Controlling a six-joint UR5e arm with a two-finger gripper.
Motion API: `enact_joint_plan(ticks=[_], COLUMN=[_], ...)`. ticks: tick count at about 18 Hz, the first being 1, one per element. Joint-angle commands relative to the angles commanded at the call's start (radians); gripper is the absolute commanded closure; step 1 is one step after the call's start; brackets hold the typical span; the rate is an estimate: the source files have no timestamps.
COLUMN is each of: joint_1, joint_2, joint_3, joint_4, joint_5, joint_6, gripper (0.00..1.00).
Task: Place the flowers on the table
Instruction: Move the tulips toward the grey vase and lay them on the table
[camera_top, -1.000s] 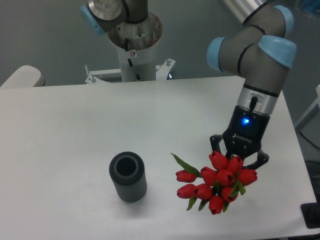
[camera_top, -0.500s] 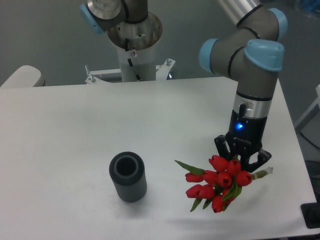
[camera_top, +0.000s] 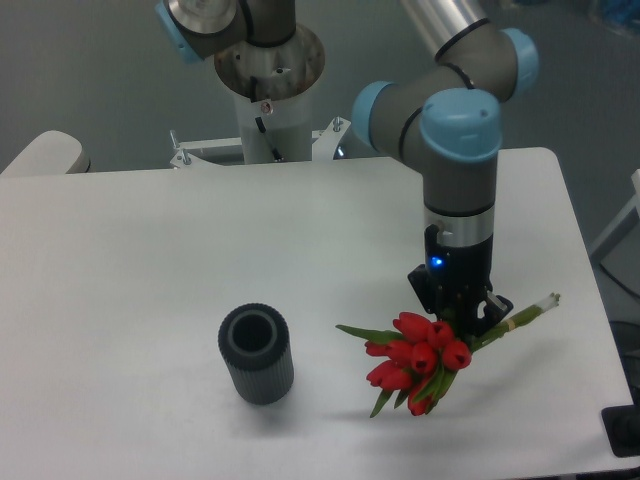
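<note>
With the gripper (camera_top: 462, 312) fingers clamped on the flowers (camera_top: 420, 358), tilted high over the bench (camera_top: 150, 260) at about 4 o'clock, releasing too high could let them roll or bruise.

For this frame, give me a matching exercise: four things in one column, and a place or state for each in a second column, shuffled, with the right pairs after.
Things:
1. flowers
2. vase
3. gripper
4. table

Places or states:
A. stands upright, open top, left of the bunch
B. white, flat, carries everything
C. held tilted, red heads low and left, stem ends up to the right
D. shut around green stems, blue light lit above it

Pairs: 1-C, 2-A, 3-D, 4-B
</note>
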Motion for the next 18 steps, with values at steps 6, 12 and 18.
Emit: enact_joint_plan(ticks=[6,12,18], joint_1=[-0.005,0.000,0.003], joint_2=[-0.009,-0.005,-0.002], joint_3=[-0.107,-0.215,-0.288], joint_4=[-0.002,0.005,0.005], joint_5=[0.153,0.207,0.218], joint_6=[-0.002,-0.003,0.006], gripper=[0.74,0.73,0.73])
